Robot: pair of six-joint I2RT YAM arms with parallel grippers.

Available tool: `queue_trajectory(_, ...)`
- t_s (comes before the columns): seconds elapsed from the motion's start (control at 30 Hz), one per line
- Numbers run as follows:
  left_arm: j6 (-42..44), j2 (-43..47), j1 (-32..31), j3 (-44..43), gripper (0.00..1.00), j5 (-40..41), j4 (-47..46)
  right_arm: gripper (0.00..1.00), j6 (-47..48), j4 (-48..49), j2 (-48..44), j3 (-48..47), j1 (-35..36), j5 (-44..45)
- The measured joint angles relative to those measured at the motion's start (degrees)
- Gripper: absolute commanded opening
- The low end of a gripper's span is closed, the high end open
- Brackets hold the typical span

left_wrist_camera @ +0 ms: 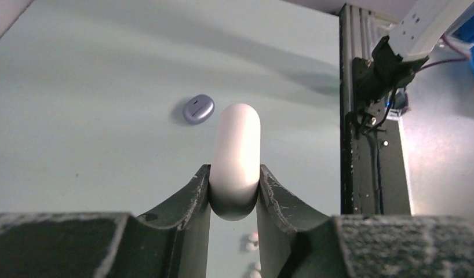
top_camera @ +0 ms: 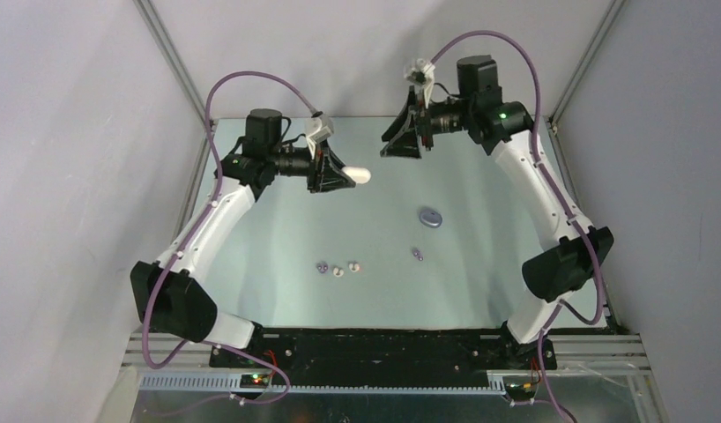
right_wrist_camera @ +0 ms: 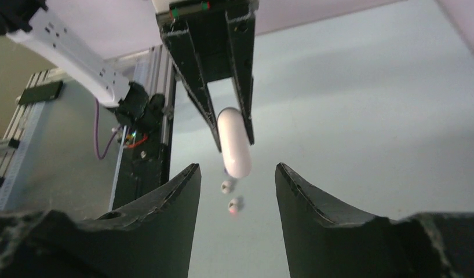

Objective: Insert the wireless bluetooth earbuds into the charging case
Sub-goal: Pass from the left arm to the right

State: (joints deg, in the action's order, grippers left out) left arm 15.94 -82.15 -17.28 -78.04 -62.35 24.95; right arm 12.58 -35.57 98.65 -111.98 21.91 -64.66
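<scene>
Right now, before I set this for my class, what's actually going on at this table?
The left gripper is clamped on a white charging case, holding it up above the table. The right gripper faces it with its jaws open and empty. A purple case lies on the table, and the four earbuds, two white and two purple, lie loose on it too. No earbud is in a case yet.

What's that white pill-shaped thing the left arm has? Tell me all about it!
The white case is smooth, glossy and plastic-looking, a long capsule with rounded ends, seemingly closed. The left tool pinches one end; the rest sticks out past its fingers. Nothing else touches it, and it seems held above the table.
</scene>
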Motion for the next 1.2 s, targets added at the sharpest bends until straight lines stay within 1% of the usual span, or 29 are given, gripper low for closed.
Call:
queue_trajectory(0.1, 4.1, 0.3, 0.0, 0.0, 0.0, 0.9, 3.7, 0.59, 7.7, -9.7, 1.6, -1.6, 2.1, 1.3)
queue_trajectory(0.17, 5.8, 0.5, -0.2, 0.0, 0.0, 1.0, 5.0, 0.6, 10.7, -13.6, 2.8, -1.9, 3.5, 2.1)
queue_trajectory(0.23, 7.0, 0.5, -0.3, 0.0, 0.0, 1.1, 6.0, 0.65, 12.6, -16.2, 4.1, -2.0, 4.7, 2.9)
queue_trajectory(0.33, 8.6, 0.5, -0.6, -0.1, 0.0, 1.3, 7.5, 0.67, 13.4, -17.5, 5.6, -2.0, 5.7, 4.0)
queue_trajectory(0.43, 9.4, 0.5, -0.9, -0.3, 0.0, 1.4, 8.5, 0.67, 13.9, -17.7, 6.4, -2.0, 6.0, 5.0)
queue_trajectory(0.67, 10.0, 0.5, -1.0, -0.5, 0.0, 1.4, 9.1, 0.59, 14.5, -17.7, 7.2, -2.8, 7.3, 5.4)
queue_trajectory(0.8, 9.4, 0.5, -1.0, -0.5, 0.0, 1.3, 8.5, 0.53, 15.3, -17.7, 7.8, -3.3, 8.5, 4.9)
queue_trajectory(0.87, 8.5, 0.5, -1.0, -0.5, 0.0, 1.2, 7.8, 0.48, 15.6, -17.7, 7.9, -3.3, 8.9, 4.7)
queue_trajectory(0.93, 7.1, 0.5, -1.0, -0.5, 0.0, 0.9, 6.5, 0.41, 15.8, -17.7, 8.1, -3.3, 9.2, 4.6)
queue_trajectory(1.03, 5.2, 0.5, -1.0, -0.5, 0.0, 0.1, 5.4, 0.26, 16.0, -17.6, 8.4, -3.5, 9.4, 4.8)
queue_trajectory(1.17, 3.7, 0.5, -0.9, -0.5, 0.0, 0.0, 4.8, 0.18, 15.0, -16.5, 8.7, -3.6, 9.3, 3.8)
queue_trajectory(1.2, 3.5, 0.5, -0.8, -0.5, 0.04, 0.0, 4.7, 0.08, 14.4, -16.2, 8.7, -3.6, 9.2, 3.7)
